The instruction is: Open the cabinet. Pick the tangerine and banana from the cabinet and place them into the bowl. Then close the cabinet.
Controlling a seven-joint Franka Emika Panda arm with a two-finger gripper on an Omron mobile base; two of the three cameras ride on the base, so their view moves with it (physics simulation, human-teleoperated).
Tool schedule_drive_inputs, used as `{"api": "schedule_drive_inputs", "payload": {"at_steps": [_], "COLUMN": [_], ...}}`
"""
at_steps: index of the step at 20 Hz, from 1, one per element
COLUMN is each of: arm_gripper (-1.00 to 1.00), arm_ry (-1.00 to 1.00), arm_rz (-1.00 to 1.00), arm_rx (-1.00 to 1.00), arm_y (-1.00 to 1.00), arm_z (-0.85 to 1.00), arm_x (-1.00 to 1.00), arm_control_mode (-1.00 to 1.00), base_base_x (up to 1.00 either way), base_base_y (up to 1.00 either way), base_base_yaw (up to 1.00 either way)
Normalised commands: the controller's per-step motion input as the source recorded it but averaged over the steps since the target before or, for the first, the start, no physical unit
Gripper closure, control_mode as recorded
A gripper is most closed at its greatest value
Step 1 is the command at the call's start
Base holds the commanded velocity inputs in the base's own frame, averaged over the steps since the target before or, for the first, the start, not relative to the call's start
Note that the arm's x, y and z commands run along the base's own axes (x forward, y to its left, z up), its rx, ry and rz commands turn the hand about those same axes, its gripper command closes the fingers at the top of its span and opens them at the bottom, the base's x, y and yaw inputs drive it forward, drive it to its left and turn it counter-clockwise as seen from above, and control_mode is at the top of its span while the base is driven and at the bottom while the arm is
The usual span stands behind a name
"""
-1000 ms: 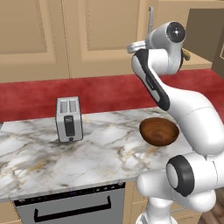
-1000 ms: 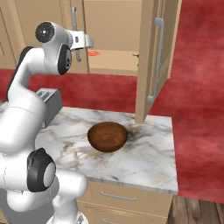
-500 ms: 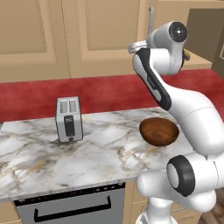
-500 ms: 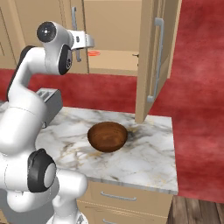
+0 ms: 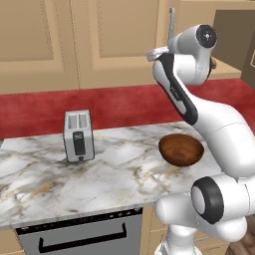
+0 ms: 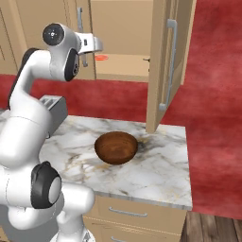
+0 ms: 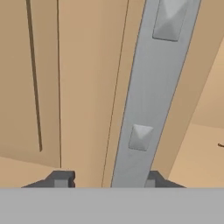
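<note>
Up close, gripper [image 7: 107, 178] fingertips straddle the cabinet [image 7: 78, 87] handle [image 7: 151, 87]

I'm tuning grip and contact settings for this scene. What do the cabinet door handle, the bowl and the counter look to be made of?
The handle looks like brushed metal: flat silver-grey bar with matte sheen. The bowl looks like polished wood: dark reddish-brown, glossy, though glazed ceramic is possible. The counter looks like polished marble: white with grey and tan veins.

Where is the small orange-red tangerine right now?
In the right base view the small orange-red tangerine lies on the shelf of the open light tan wooden cabinet, just right of the robot's hand and above the dark reddish-brown bowl on the counter.
</note>
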Motion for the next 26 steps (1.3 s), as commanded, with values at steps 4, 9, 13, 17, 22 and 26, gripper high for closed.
{"api": "schedule_drive_inputs", "payload": {"at_steps": [4,9,13,17,22,26], "arm_gripper": [1.00,1.00,1.00,1.00,1.00,1.00], "arm_ry": [0.00,-0.01,0.00,0.00,0.00,0.00], "arm_rz": [0.05,0.00,-0.07,-0.16,-0.15,-0.13], "arm_rx": [0.00,0.00,0.00,0.00,0.00,0.00], "arm_y": [-0.16,-0.02,0.00,0.00,0.00,0.00], "arm_z": [-0.07,-0.13,-0.13,-0.07,0.00,0.00], "arm_x": [0.02,0.00,-0.05,-0.43,-0.63,-0.75], "arm_control_mode": [-1.00,-1.00,-1.00,-1.00,-1.00,-1.00], "base_base_x": [0.00,0.00,0.00,0.00,0.00,0.00], "base_base_y": [0.00,0.00,0.00,0.00,0.00,0.00], "base_base_yaw": [0.00,0.00,0.00,0.00,0.00,0.00]}}
